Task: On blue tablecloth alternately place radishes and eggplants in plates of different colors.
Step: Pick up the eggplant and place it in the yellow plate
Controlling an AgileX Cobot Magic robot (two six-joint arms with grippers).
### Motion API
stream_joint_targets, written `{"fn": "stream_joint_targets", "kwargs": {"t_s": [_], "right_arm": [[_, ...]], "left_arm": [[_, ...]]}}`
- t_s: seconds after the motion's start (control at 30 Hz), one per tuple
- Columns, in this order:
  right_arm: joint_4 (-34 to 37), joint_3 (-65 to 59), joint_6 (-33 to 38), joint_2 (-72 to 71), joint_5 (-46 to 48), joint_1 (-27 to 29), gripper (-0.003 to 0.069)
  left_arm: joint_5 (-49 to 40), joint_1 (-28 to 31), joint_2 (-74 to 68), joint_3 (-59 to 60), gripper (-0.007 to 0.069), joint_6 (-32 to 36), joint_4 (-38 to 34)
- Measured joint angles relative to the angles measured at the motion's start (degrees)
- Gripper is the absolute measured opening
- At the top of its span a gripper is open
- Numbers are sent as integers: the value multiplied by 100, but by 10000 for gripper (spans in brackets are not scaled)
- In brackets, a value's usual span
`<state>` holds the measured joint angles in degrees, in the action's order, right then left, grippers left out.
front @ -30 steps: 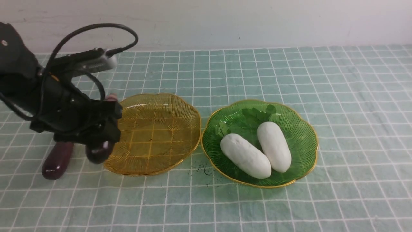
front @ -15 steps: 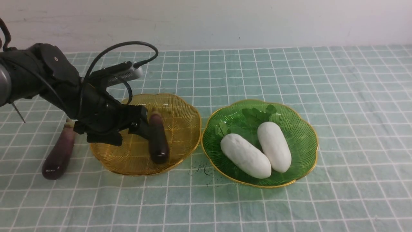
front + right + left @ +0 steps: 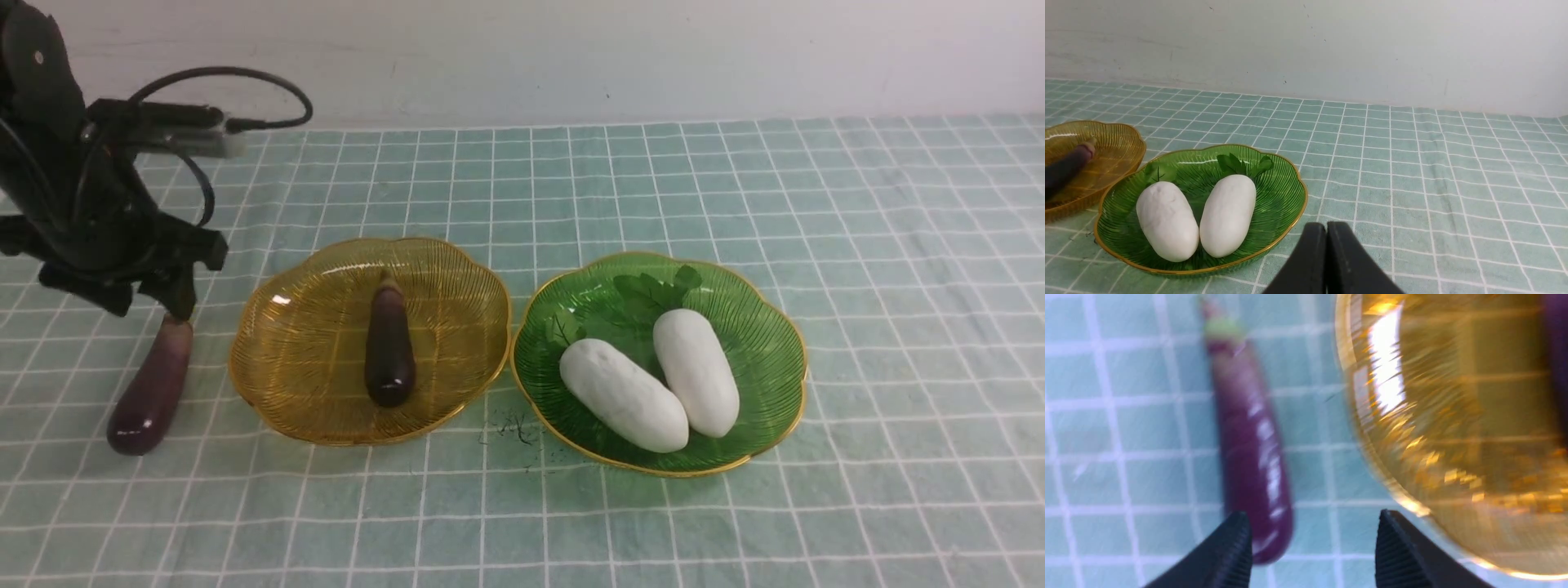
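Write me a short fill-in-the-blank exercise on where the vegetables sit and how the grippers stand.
1. The green plate holds ____ radishes.
2. One eggplant lies in the amber plate; the other eggplant lies beside it on the ____.
3. The left gripper is open, while the right gripper is ____.

Missing words: two; tablecloth; shut.
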<state>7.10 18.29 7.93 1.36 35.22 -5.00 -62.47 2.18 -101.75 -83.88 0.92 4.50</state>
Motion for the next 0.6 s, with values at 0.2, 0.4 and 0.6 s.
{"fn": "stream_joint_targets", "kwargs": {"t_s": [0.2,0.4,0.6], "right_arm": [[-3,0,0,0,0,0,-15],[-3,0,0,0,0,0,-15],[-22,0,0,0,0,0,-15]], "left_arm": [[-93,190,-601,46,370,-446,140],[-63,209,-1087,46,370,-479,140],[-94,221,-1330,30,370,-479,570]]}}
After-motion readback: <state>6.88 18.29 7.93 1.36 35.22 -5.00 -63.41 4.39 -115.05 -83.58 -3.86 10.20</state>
